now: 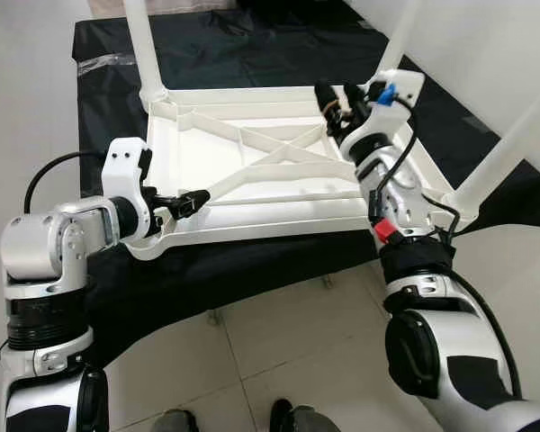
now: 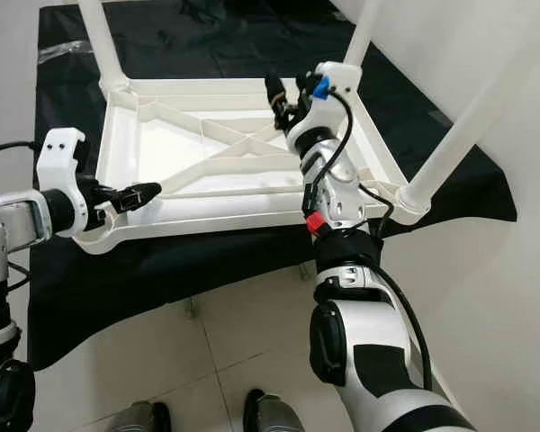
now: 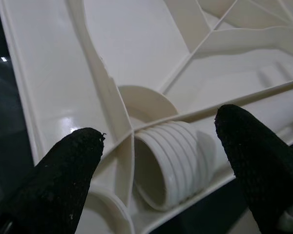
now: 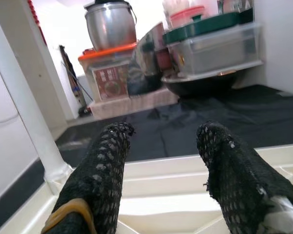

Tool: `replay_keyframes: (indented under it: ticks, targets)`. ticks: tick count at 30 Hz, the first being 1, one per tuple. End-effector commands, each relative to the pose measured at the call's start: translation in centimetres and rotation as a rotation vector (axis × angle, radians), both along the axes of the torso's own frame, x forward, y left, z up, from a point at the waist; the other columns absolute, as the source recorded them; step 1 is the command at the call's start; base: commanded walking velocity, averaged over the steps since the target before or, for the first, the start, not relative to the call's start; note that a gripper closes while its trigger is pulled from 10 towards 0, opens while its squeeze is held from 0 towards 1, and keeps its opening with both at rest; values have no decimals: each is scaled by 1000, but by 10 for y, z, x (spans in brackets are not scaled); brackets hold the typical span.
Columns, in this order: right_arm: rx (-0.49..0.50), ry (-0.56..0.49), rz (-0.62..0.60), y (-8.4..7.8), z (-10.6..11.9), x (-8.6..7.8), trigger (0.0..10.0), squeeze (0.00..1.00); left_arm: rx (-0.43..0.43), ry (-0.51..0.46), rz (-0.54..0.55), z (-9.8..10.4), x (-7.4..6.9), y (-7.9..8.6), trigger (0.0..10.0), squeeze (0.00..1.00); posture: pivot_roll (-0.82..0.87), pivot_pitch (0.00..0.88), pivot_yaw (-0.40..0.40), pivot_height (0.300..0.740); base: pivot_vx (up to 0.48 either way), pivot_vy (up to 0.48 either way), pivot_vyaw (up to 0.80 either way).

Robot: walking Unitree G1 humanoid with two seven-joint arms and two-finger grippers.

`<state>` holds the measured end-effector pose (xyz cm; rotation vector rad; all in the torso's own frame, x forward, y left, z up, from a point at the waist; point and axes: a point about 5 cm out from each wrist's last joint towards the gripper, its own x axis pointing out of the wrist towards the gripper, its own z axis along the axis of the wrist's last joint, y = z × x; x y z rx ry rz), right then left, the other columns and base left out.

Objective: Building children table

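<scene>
A white plastic children's table [image 1: 252,144] lies upside down on a black cloth. Three white legs stand up from it: far left [image 1: 144,45], far right [image 1: 398,40] and near right [image 1: 513,144]. The near left corner has a bare threaded socket [image 3: 168,165]. My left gripper [image 1: 193,202] is open at that corner, its fingertips [image 3: 63,180] on either side of the threaded end of a loose leg lying in the underside, holding nothing. My right gripper [image 1: 337,97] hovers open and empty over the far right part of the underside, next to the far right leg.
The black cloth [image 1: 279,54] covers a low platform on a white tiled floor [image 1: 279,342]. A white wall [image 1: 486,54] runs along the right. Behind the platform stand a metal pot [image 4: 110,22] and stacked plastic boxes [image 4: 215,44].
</scene>
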<state>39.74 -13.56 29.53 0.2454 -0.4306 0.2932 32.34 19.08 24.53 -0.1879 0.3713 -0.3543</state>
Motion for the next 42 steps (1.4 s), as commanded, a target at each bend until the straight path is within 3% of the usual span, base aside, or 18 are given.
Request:
replay_keyframes:
  ticks: [1,5,7,11,26,42]
  targets:
    - [12,23,20,2,-7,-1,10000,0,-25,33,-11,-3,0,-2,10000,0,121,159,-57,740,0,0,0]
    - [22,-26,35,7,-3,-11,10000,0,-39,69,-25,-3,0,-3,10000,0,125,160,-55,740,0,0,0]
    - [-8,-89,66,14,-3,-30,10000,0,-78,97,-38,-4,1,-5,10000,0,121,159,-51,740,0,0,0]
    - [-56,-84,94,19,-13,-48,10000,0,-114,127,-51,-4,2,-9,10000,0,115,161,-48,740,0,0,0]
    - [-113,-33,94,24,-26,-67,10000,0,-158,146,-86,-4,6,-17,10000,0,113,163,-45,740,0,0,0]
    - [-151,-31,100,28,-22,-80,10000,0,-256,212,-66,-36,7,-13,10000,0,78,168,-42,740,0,0,0]
